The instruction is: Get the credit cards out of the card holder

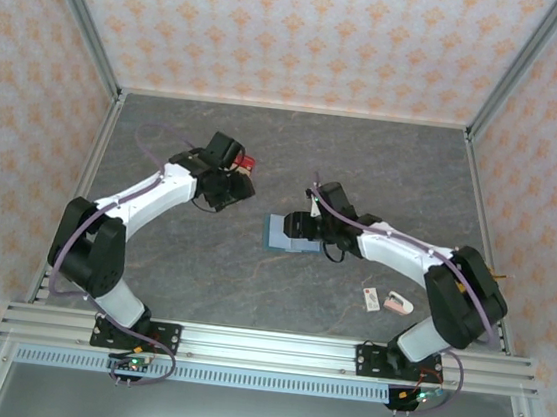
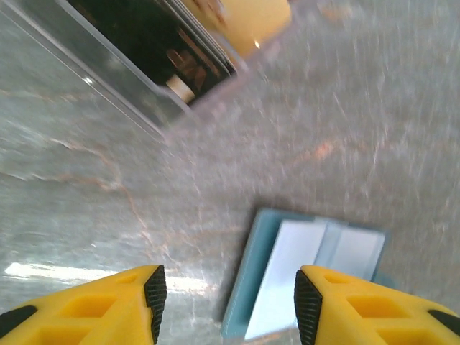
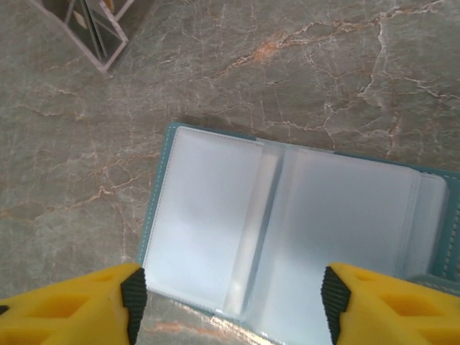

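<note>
The teal card holder (image 1: 277,235) lies open and flat in the middle of the table. Its clear plastic sleeves (image 3: 287,223) look pale blue-white and face up. The credit cards are hidden; I cannot tell whether any sits inside a sleeve. My right gripper (image 1: 303,228) hovers over the holder's middle and far part. In the right wrist view it (image 3: 230,305) is open, and nothing is pinched. My left gripper (image 1: 229,187) is off to the holder's left, by the clear tray. It (image 2: 226,305) is open and empty, with the card holder (image 2: 280,280) ahead of it on the table.
A clear tray (image 2: 144,93) with black and tan contents stands at the back left, and something red (image 1: 249,162) shows at its edge. The tray's corner (image 3: 93,43) is beyond the holder. A small white tag (image 1: 372,298) and a pinkish lump (image 1: 398,304) lie front right.
</note>
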